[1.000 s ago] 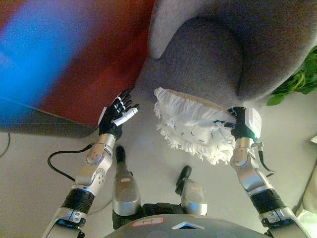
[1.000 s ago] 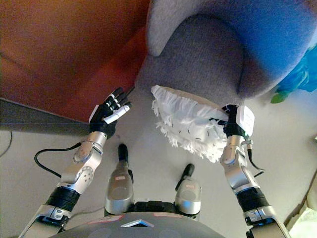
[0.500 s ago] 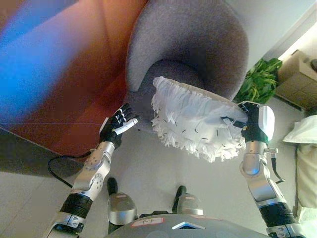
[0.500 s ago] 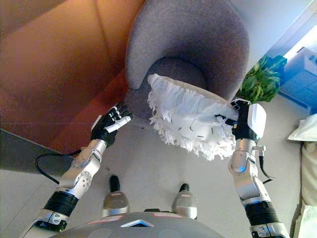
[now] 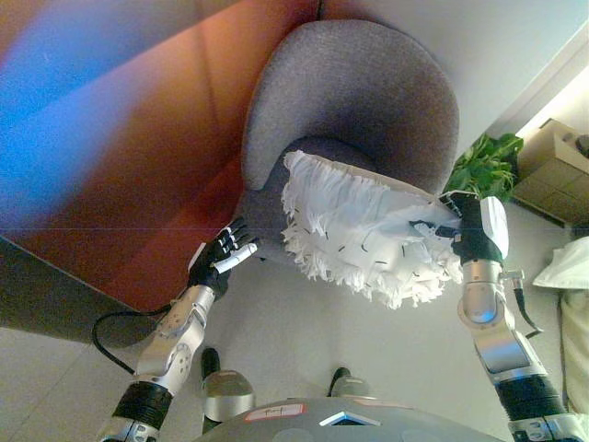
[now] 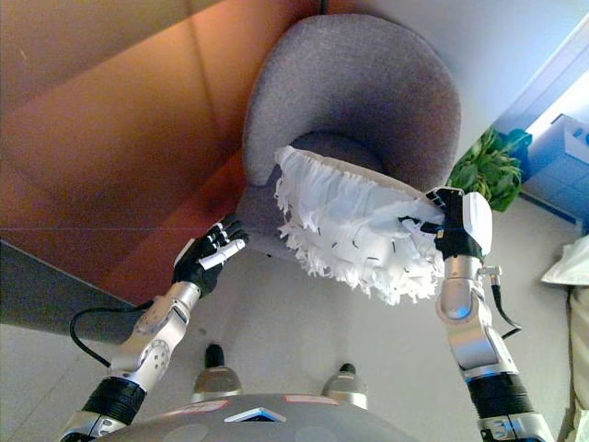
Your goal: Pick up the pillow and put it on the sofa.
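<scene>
The right hand (image 5: 471, 232) gripped the pillow (image 5: 363, 241) by its right edge, holding it over the front edge of the sofa (image 5: 368, 101) seat. The left hand (image 5: 224, 261) hung relaxed and empty beside the seat's left edge. Placing it well probably meant carrying it further over the seat before letting go.

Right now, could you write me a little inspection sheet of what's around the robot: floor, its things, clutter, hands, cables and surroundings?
Surface: pale floor.
Job's things: white fringed pillow held up at the front of the grey sofa chair, partly over its seat.
Clutter: nothing seen.
Hands: right hand curled on the pillow's right edge; left hand open, fingers straight, near the chair's front edge, apart from the pillow.
Cables: nothing seen besides the robot's own.
Surroundings: reddish-brown wall panel, green plant, cardboard boxes, white cushion at right.
</scene>
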Tool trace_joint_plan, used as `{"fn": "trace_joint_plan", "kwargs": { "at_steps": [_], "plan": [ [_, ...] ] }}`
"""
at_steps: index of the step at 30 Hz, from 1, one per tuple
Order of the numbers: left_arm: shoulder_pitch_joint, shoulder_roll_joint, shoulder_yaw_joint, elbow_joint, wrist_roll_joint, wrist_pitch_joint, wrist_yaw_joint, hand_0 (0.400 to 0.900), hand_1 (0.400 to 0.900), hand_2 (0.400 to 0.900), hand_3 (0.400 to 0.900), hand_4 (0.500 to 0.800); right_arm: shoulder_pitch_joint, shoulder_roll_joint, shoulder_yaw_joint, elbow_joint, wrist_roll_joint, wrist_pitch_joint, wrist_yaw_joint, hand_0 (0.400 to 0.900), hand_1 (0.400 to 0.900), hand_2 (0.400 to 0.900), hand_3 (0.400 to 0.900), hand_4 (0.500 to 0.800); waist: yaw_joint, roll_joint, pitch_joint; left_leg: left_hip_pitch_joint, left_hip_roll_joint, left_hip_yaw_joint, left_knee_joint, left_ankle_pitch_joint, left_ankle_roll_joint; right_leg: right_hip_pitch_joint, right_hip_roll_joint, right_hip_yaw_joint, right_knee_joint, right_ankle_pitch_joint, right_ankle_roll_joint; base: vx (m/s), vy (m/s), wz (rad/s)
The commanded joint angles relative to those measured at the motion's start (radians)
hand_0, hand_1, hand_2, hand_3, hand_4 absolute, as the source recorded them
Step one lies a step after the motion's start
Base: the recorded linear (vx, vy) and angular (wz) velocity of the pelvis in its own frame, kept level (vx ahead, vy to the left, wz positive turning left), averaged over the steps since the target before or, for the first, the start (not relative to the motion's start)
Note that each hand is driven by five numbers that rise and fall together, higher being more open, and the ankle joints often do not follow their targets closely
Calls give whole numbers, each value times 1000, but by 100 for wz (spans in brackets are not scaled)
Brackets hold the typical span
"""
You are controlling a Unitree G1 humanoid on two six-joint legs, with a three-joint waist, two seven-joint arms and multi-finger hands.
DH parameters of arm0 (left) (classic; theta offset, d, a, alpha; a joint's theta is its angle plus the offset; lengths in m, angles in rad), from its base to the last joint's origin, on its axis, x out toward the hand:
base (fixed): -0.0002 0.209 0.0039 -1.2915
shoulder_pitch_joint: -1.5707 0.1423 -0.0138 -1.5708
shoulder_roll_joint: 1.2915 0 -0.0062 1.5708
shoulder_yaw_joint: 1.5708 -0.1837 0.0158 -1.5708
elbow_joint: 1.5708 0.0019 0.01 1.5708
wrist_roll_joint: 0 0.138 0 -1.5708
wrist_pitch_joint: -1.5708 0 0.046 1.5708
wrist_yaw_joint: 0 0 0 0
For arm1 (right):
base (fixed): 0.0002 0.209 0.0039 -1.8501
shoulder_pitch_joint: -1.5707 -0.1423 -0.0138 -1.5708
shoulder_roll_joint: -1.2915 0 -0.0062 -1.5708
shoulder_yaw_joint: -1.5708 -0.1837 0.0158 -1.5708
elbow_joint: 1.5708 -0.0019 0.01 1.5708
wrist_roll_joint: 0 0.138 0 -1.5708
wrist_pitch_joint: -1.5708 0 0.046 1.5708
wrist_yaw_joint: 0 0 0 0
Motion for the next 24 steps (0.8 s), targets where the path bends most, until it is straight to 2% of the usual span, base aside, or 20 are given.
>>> {"fn": "trace_joint_plan", "kwargs": {
  "at_steps": [1,4,7,10,11,13,16,18,24],
  "plan": [
    [-51,11,30,-112,3,-82,-61,900,900,900,900,800,-274,-141,-165,-19,0,-84,-83,400,400,400,400,500,77,-12,-67,113,-17,10,-6,-168,78,-16,-39,-49,-37,194,36,148,-69,24],
    [-27,37,44,-145,-12,-61,-71,900,900,900,900,800,-360,-177,-130,62,-3,-44,-69,400,400,400,400,500,106,-22,-59,108,-7,-4,-6,-161,67,2,-25,-74,-48,171,28,148,-86,26],
    [-5,82,61,-189,-33,-30,-94,900,900,900,900,800,-525,-224,-31,239,28,40,-54,400,400,400,400,500,161,-29,-44,98,13,-17,-6,-145,47,28,-3,-116,-59,129,16,101,-89,25],
    [3,110,69,-214,-43,-14,-107,900,900,900,900,800,-633,-263,39,390,69,71,-37,400,400,400,400,500,198,-34,-34,86,24,-28,-6,-129,34,40,6,-145,-65,117,12,78,-83,24],
    [4,128,70,-223,-50,-7,-109,900,900,900,900,800,-682,-290,70,473,102,87,-33,900,900,900,900,800,219,-38,-30,79,29,-34,-6,-121,28,46,10,-160,-67,111,12,70,-94,24],
    [6,151,81,-243,-63,14,-118,900,900,900,900,800,-752,-312,117,618,116,90,-30,900,900,900,900,800,252,-40,-20,70,37,-43,-6,-109,19,53,14,-186,-67,108,11,61,-121,29],
    [13,179,95,-263,-73,31,-132,900,900,900,900,800,-854,-347,212,756,124,157,-30,900,900,900,900,800,296,-35,-6,65,55,-73,-6,-111,0,69,33,-194,-67,89,22,80,-138,23],
    [23,191,102,-267,-75,31,-140,900,900,900,900,800,-897,-352,215,829,161,173,-52,900,900,900,900,800,312,-30,0,57,62,-81,-6,-101,-5,73,39,-206,-67,84,22,7,-88,16],
    [69,196,107,-290,-73,29,-151,900,900,900,900,800,-937,-355,212,879,156,201,-98,900,900,900,900,800,321,-1,-8,65,68,-87,-6,-87,-10,99,44,-212,-67,64,23,11,24,6]
  ]
}}
